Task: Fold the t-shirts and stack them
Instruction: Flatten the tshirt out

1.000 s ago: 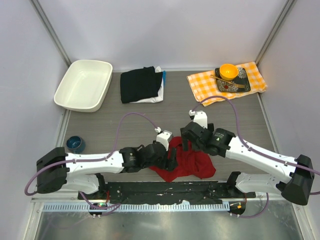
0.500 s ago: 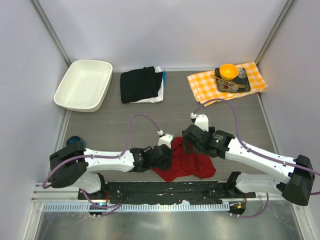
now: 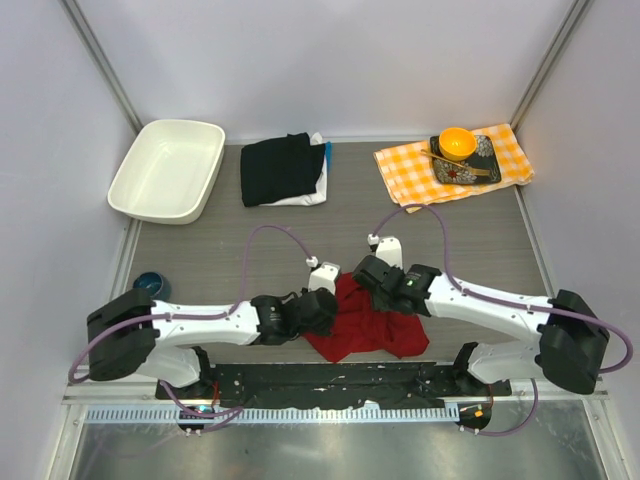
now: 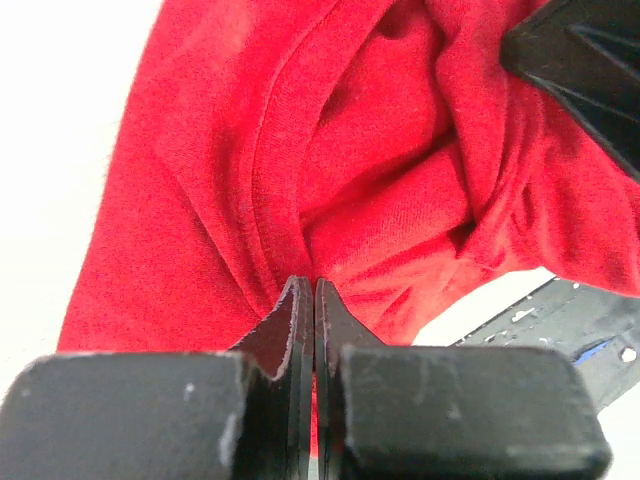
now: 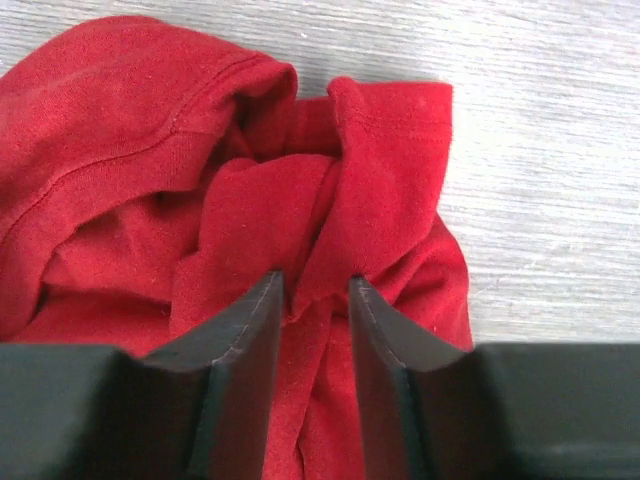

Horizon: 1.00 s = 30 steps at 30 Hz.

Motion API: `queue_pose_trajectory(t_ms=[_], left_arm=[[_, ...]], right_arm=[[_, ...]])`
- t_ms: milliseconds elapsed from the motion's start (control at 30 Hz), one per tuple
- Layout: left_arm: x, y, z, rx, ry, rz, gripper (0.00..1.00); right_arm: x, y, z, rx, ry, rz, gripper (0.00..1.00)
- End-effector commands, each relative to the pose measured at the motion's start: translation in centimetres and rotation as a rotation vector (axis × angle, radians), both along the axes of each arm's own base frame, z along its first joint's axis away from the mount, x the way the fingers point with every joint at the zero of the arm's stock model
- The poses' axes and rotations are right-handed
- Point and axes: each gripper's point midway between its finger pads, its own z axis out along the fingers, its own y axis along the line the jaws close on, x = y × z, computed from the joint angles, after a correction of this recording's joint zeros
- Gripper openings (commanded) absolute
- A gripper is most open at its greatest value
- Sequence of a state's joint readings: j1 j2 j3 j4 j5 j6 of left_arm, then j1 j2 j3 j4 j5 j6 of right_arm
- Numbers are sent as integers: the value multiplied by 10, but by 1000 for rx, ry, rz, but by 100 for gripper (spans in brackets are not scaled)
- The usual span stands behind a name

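Observation:
A crumpled red t-shirt (image 3: 375, 328) lies at the near middle of the table. My left gripper (image 3: 338, 308) presses in at its left edge; in the left wrist view the left gripper (image 4: 315, 287) is shut, with a thin layer of the red t-shirt (image 4: 380, 180) between its jaws. My right gripper (image 3: 364, 288) sits over the shirt's top edge. Seen from the right wrist, the right gripper (image 5: 313, 285) has its jaws narrowly apart, closing on a raised fold of the red t-shirt (image 5: 150, 150). A folded black t-shirt (image 3: 278, 168) rests on a folded white t-shirt (image 3: 312, 196) at the back.
A white tub (image 3: 167, 170) stands back left. An orange-and-white checked cloth (image 3: 405, 172) at back right carries a dark tray (image 3: 470, 168) with an orange bowl (image 3: 457, 142). A small blue bowl (image 3: 150, 287) sits by the left arm. The black base rail (image 3: 330, 382) borders the shirt's near edge.
The left gripper has closed on the red shirt; the right gripper is still closing. The right gripper has slid left and down onto the shirt's top edge; the left gripper has settled at its left edge.

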<state>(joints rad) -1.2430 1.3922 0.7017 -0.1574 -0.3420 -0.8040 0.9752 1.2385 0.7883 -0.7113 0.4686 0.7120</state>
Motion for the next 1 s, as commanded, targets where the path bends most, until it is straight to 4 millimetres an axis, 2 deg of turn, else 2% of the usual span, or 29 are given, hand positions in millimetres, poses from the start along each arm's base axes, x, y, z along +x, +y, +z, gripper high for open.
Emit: queue_pose_trajectory(t_ms=[0, 67, 100, 200, 233, 300, 433, 467, 500, 533, 567, 600, 633, 667, 700, 733, 767, 800, 833, 867, 900, 967], left_arm=[[10, 18, 21, -8, -61, 54, 0], [10, 22, 23, -15, -65, 63, 0], [10, 25, 27, -21, -72, 68, 0], [11, 36, 30, -3, -87, 90, 0], [13, 38, 38, -15, -100, 98, 0], [16, 48, 45, 0, -121, 113, 0], [35, 62, 77, -31, -173, 177, 0], [38, 67, 83, -22, -187, 181, 0], [45, 67, 100, -45, -214, 199, 0], [54, 73, 112, -48, -239, 229, 0], [59, 79, 124, -39, -264, 228, 0], [72, 81, 150, -74, -294, 263, 0], [78, 84, 164, -83, -313, 276, 0], [83, 88, 178, -80, -332, 281, 0], [94, 92, 213, -112, -383, 305, 0], [100, 97, 232, -120, -416, 322, 0], [105, 100, 246, -116, -436, 326, 0], [114, 109, 288, -146, -500, 359, 0], [119, 116, 307, -147, -530, 384, 0], [122, 127, 319, -122, -546, 408, 0], [128, 137, 350, -149, -584, 448, 0], [127, 156, 364, -112, -608, 497, 0]], right_arm=[[21, 9, -2, -1, -85, -32, 30], [26, 11, -2, -10, -102, -25, 19], [30, 8, -3, -35, -117, -37, 1], [35, 5, 0, -57, -141, -51, 1], [36, 2, 6, -64, -155, -64, 1], [42, 0, 24, -51, -200, -81, 1], [59, -14, 85, -76, -355, -129, 1], [65, -13, 110, -52, -401, -146, 1], [67, -17, 123, -80, -424, -138, 1], [75, -19, 152, -65, -488, -171, 1], [80, -24, 169, -63, -516, -187, 1], [84, -28, 184, -77, -538, -182, 1], [88, -32, 198, -76, -559, -189, 1], [95, -33, 229, -38, -603, -213, 1], [100, -42, 245, -37, -627, -242, 1], [105, -47, 278, -16, -675, -255, 1], [108, -52, 294, -12, -698, -271, 1], [112, -63, 308, -18, -715, -303, 1], [112, -71, 339, 10, -761, -322, 1], [111, -77, 350, 4, -780, -339, 1], [109, -88, 359, -28, -796, -374, 1], [102, -106, 374, -51, -823, -425, 1]])
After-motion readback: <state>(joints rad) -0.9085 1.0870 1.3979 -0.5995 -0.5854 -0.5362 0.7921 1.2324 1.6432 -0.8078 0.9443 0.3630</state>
